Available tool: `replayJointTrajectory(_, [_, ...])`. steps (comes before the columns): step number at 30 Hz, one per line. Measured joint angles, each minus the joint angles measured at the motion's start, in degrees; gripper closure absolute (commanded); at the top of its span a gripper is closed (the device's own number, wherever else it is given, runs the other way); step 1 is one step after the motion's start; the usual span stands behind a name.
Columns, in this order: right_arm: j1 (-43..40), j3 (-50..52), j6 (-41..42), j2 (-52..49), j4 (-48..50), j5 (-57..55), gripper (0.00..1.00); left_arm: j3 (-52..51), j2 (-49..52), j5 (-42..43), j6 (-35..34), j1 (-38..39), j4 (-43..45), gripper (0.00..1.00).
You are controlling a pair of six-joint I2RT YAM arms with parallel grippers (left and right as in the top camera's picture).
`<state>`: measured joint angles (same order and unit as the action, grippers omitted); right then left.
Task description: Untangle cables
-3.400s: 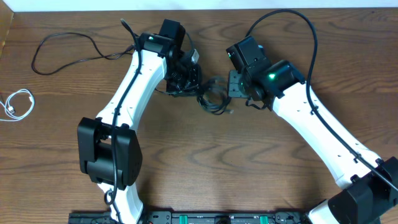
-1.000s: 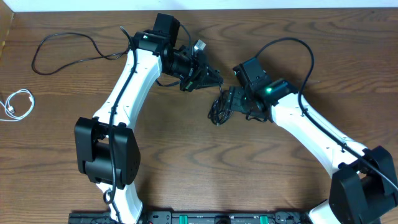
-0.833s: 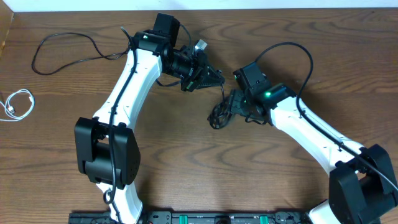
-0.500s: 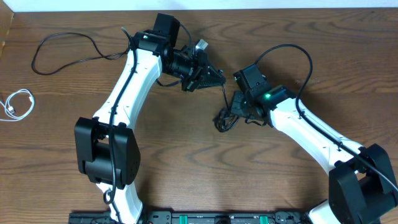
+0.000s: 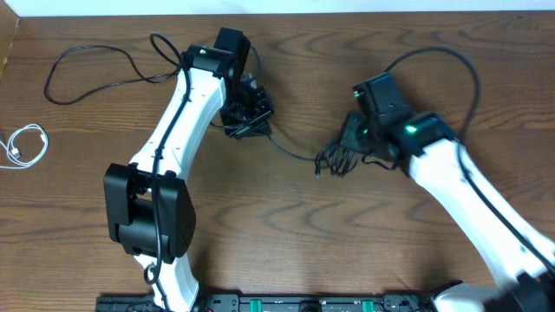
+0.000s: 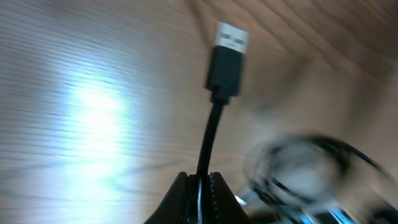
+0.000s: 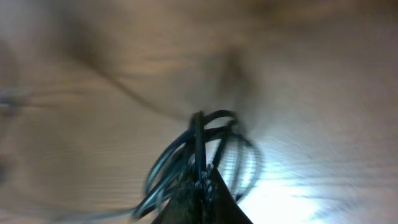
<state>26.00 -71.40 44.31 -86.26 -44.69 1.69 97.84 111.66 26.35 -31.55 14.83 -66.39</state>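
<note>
A black cable (image 5: pixel 290 152) stretches across the table between my two grippers. My left gripper (image 5: pixel 245 121) is shut on one end of it; in the left wrist view the cord (image 6: pixel 211 134) rises from the shut jaws (image 6: pixel 200 180) to a USB plug (image 6: pixel 227 59). My right gripper (image 5: pixel 347 147) is shut on the coiled bunch of that cable (image 5: pixel 336 160), seen as loops (image 7: pixel 205 149) over its jaws (image 7: pixel 202 180). A second black cable (image 5: pixel 95 74) lies loose at the far left. The white cable (image 5: pixel 24 146) lies coiled at the left edge.
The thick black arm wire (image 5: pixel 434 61) arcs above my right arm. The table's far edge (image 5: pixel 277 12) runs along the top, with a pale wall beyond it.
My left gripper swung back left and down. My right gripper moved right with the coil. The black cable now runs stretched out between them.
</note>
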Motion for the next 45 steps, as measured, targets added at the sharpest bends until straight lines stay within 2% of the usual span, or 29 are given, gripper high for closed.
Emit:
replayJointTrajectory(6, [0.0,-0.6,0.1,9.0,2.5,-0.3,0.99,0.0,0.0,-11.0,-2.9,0.0,-2.1,0.92])
replayJointTrajectory(15, [-0.3,-0.6,-1.2,17.6,7.8,-3.9,0.99,0.0,0.0,-20.9,-6.2,0.3,-6.7,0.92])
replayJointTrajectory(21, [-5.4,-1.7,-4.9,25.2,6.7,-13.7,0.98,0.0,0.0,-26.7,-6.2,0.3,-8.3,0.92])
replayJointTrajectory(25, [-10.4,-2.2,-6.2,28.9,2.2,-21.0,0.99,0.0,0.0,-28.0,-6.2,0.3,-8.3,0.92])
replayJointTrajectory(28, [-13.8,-2.2,-6.5,29.6,-0.3,-21.6,0.98,0.0,0.0,-27.7,-6.2,0.3,-8.2,0.92])
replayJointTrajectory(32, [-15.3,-2.2,-7.4,28.0,-1.9,-14.5,0.77,0.0,0.0,-25.1,-5.6,0.3,-7.5,0.92])
replayJointTrajectory(35, [-15.1,-2.2,-7.4,25.4,-2.3,-8.3,0.66,0.0,0.0,-24.0,-5.4,0.3,-7.3,0.92])
replayJointTrajectory(41, [-11.3,-2.3,-9.1,13.6,-1.9,7.0,0.46,0.0,0.0,-23.2,-4.7,0.3,-7.1,0.92])
replayJointTrajectory(45, [-6.7,-2.3,-10.2,5.2,0.4,12.9,0.27,0.0,0.0,-23.2,-4.6,0.3,-7.1,0.92])
